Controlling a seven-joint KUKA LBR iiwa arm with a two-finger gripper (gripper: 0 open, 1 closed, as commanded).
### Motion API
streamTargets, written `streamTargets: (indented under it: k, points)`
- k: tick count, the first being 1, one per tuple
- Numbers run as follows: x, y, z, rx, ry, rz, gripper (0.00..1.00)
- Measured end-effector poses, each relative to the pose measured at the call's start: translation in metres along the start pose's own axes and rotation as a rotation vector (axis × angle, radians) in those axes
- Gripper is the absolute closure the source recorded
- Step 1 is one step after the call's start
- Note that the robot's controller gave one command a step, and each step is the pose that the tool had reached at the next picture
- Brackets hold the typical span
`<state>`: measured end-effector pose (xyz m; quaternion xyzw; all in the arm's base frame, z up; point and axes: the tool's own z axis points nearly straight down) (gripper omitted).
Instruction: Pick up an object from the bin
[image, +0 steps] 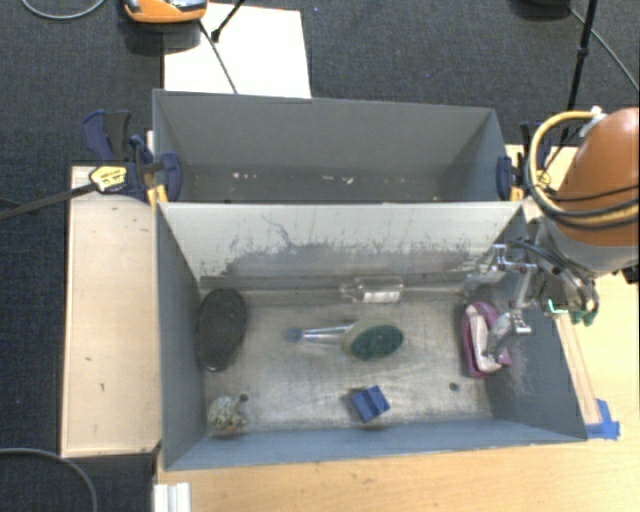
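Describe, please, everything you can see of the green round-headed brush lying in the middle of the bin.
The green round-headed brush lies flat on the grey metal bin's floor, near its middle. Its head is a dark green oval; a pale, clear-looking plastic handle with a bluish end runs from it toward the view's left. Only the floor touches it: the small blue block lies apart toward the front, and the hand is off to the right.
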<state>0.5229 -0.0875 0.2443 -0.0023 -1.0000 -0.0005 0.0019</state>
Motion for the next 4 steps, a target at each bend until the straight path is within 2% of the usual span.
streamTargets:
  k: [1,2,3,4]
  points:
    - [-0.036,0.039,0.173,0.001,-0.011,-0.170,0.00]
    - [-0.049,0.104,0.167,-0.002,-0.007,-0.167,0.00]
    - [-0.050,0.101,0.165,0.000,-0.012,-0.165,1.00]
    - [-0.064,0.078,0.035,0.003,-0.015,-0.153,1.00]
